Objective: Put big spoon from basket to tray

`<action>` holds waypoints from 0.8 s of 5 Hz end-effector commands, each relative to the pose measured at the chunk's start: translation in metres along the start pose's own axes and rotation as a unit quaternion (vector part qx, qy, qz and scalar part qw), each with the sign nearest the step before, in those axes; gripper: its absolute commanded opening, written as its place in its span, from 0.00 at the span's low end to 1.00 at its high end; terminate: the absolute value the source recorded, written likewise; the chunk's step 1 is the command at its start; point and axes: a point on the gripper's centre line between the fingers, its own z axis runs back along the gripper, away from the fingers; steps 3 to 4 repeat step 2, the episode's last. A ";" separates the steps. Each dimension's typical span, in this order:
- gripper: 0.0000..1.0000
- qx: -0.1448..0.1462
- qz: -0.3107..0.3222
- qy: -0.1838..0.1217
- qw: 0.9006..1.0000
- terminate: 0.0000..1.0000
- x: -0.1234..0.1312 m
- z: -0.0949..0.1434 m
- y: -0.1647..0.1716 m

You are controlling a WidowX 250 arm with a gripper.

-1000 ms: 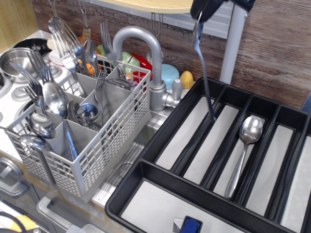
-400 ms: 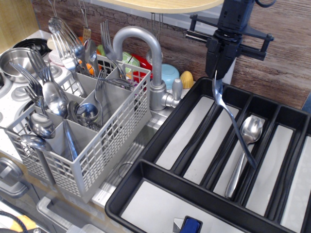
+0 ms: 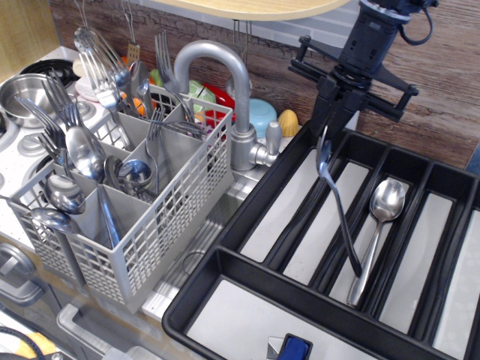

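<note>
My gripper (image 3: 327, 129) is over the back edge of the black tray (image 3: 196, 298). It is shut on the bowl end of a big spoon (image 3: 339, 214). The spoon hangs tilted, and its slim handle slopes down and right to a tip low in a middle compartment. A second big spoon (image 3: 377, 223) lies flat in the compartment just to the right. The grey gridded basket (image 3: 142, 244) stands on the left, holding several spoons and forks upright.
A grey faucet (image 3: 227, 78) arches between basket and tray. Colourful dishes (image 3: 259, 114) sit behind it against the wooden wall. A metal pot (image 3: 22, 94) is at the far left. A blue object (image 3: 295, 349) lies in the tray's front compartment.
The gripper came down from the top of the view towards the tray with the spoon. The spoon's handle tip swung right, then settled lower in a middle compartment, nearer the tray's front.
</note>
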 end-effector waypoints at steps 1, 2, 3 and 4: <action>0.00 0.012 0.011 -0.050 0.999 0.00 -0.007 -0.006 0.005; 0.00 0.039 0.019 -0.088 0.995 1.00 -0.013 -0.024 0.000; 0.00 0.039 0.019 -0.088 0.995 1.00 -0.013 -0.024 0.000; 0.00 0.039 0.019 -0.088 0.995 1.00 -0.013 -0.024 0.000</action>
